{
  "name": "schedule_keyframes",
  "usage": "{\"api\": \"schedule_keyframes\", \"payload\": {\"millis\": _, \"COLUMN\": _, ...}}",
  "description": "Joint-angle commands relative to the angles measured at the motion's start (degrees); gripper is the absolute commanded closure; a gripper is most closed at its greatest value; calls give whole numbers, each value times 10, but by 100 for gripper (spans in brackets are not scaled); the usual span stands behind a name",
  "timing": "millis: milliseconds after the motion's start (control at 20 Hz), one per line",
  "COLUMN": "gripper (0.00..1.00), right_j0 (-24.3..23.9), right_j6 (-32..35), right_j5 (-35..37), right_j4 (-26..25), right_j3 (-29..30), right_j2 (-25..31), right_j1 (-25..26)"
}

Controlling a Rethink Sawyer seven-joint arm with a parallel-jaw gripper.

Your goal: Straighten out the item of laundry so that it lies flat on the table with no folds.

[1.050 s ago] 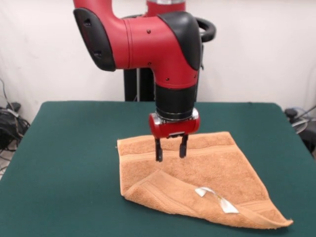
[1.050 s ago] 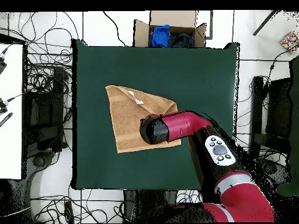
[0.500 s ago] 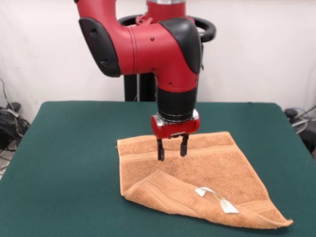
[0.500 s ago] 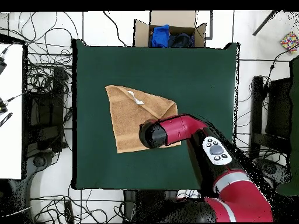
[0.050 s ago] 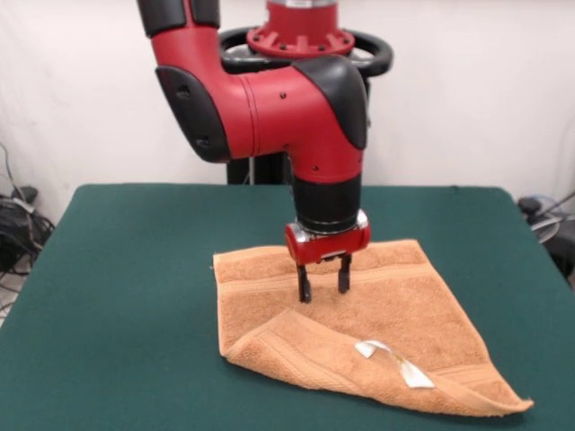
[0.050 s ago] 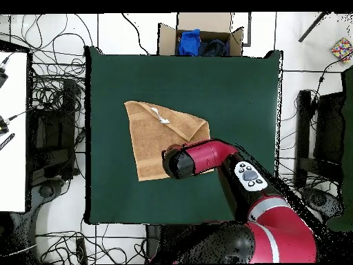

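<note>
The red arm's end effector (image 5: 324,289) — its two dark fingers (image 5: 305,288) parted and empty — hangs over the middle of an orange-tan towel (image 5: 395,305) lying on the green counter (image 5: 126,296), one corner folded over and its white tag (image 5: 393,361) showing.

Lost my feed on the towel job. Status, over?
Gripper open, fingers down over the towel, holding nothing. Towel not flat: one corner folded over, white tag showing. Nothing else on the table.
</note>
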Motion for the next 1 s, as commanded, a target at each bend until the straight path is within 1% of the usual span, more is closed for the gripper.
{"api": "schedule_keyframes", "payload": {"millis": 50, "gripper": 0, "right_j0": 9, "right_j6": -1, "right_j5": -25, "right_j4": -31, "right_j3": -3, "right_j2": 15, "right_j1": 20}}
{"api": "schedule_keyframes", "payload": {"millis": 250, "gripper": 0, "right_j0": 15, "right_j6": 5, "right_j5": -28, "right_j4": -29, "right_j3": -3, "right_j2": 11, "right_j1": 19}}
{"api": "schedule_keyframes", "payload": {"millis": 550, "gripper": 0, "right_j0": 16, "right_j6": 6, "right_j5": -17, "right_j4": -22, "right_j3": 8, "right_j2": 13, "right_j1": 1}}
{"api": "schedule_keyframes", "payload": {"millis": 650, "gripper": 0, "right_j0": 18, "right_j6": 6, "right_j5": -22, "right_j4": -26, "right_j3": 5, "right_j2": 10, "right_j1": 7}}
{"api": "schedule_keyframes", "payload": {"millis": 850, "gripper": 0, "right_j0": 30, "right_j6": 21, "right_j5": -53, "right_j4": -44, "right_j3": -16, "right_j2": -8, "right_j1": 43}}
{"api": "schedule_keyframes", "payload": {"millis": 1000, "gripper": 0, "right_j0": 43, "right_j6": 36, "right_j5": -65, "right_j4": -43, "right_j3": -23, "right_j2": -21, "right_j1": 52}}
